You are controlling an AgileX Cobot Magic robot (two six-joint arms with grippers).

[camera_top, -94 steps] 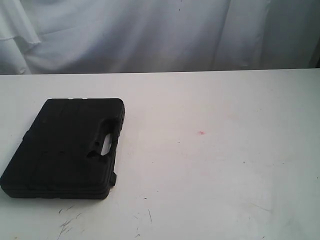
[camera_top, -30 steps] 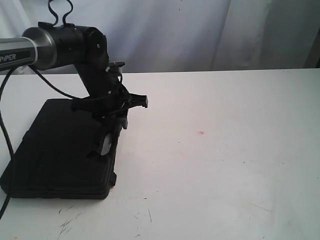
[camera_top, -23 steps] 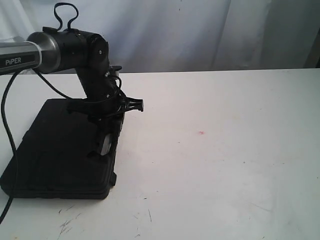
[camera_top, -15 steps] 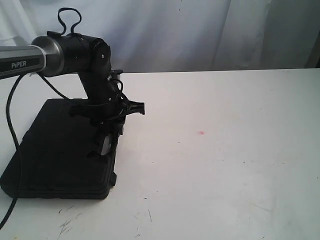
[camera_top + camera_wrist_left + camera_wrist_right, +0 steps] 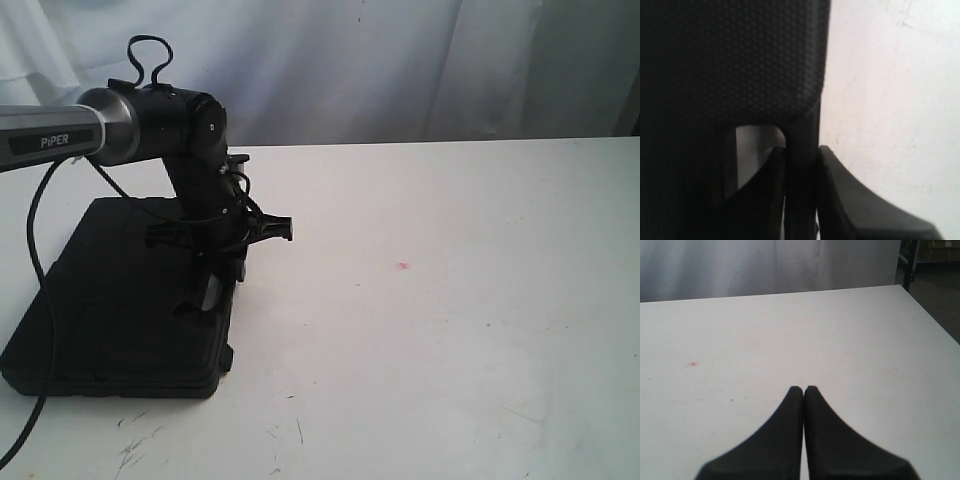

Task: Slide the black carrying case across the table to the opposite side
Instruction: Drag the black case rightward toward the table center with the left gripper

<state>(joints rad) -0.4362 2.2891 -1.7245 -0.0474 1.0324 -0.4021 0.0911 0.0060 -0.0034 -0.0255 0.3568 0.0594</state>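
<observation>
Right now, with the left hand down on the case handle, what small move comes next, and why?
Probably a short, slow pull of the case to the right. The left hand looks closed around the handle, one finger through the slot, and the case lies flat at the left end of the table, not yet slid.

Black carrying case point(image 5: 110, 300): flat, textured shell lying on the white table point(image 5: 450, 330), at the left near side in the exterior view, cut-out handle on its right edge. The table shows dark scuffs.
</observation>
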